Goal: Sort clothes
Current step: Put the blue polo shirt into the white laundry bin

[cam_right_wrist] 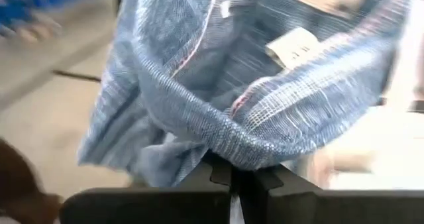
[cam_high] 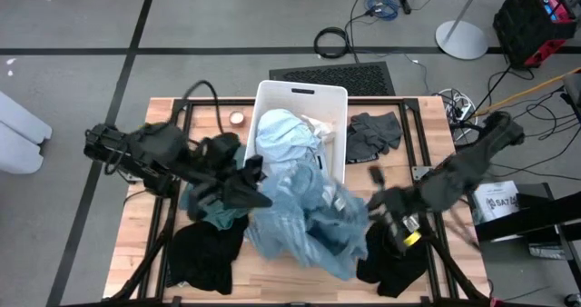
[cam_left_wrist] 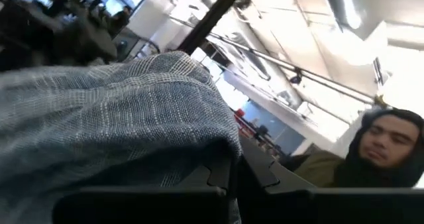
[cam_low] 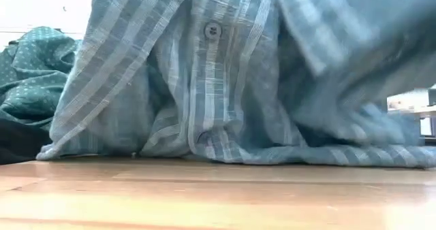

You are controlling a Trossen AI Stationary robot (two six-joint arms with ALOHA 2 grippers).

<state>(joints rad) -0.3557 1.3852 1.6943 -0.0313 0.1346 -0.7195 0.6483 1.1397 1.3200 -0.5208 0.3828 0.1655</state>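
We see both jaws clamped tight on striped shirt (cam_high: 304,218), L gripper (cam_high: 257,173) & R gripper (cam_high: 377,201) over tabletop (cam_high: 272,284); prob. lift step, next needs even raise twd bin (cam_high: 300,93).

Both tools (cam_high: 257,182) (cam_high: 374,198) clamped, mid-table.

The table's middle is blocked: the blue-white striped shirt (cam_high: 304,218) sprawls from the centre toward 6 o'clock, stretched between the left gripper (cam_high: 257,173) at its 10 o'clock edge and the right gripper (cam_high: 374,198) at 3 o'clock, both clamped on its fabric. The white bin (cam_high: 300,96) walls off 12 o'clock, already heaped. Black garments (cam_high: 204,252) fill 7 o'clock and 5 o'clock; a teal piece (cam_high: 218,214) crowds 9 o'clock. Bare wood stays passable along the near table (cam_high: 272,284) edge and at the far-right corner, beside a dark grey garment (cam_high: 374,133) at 2 o'clock.
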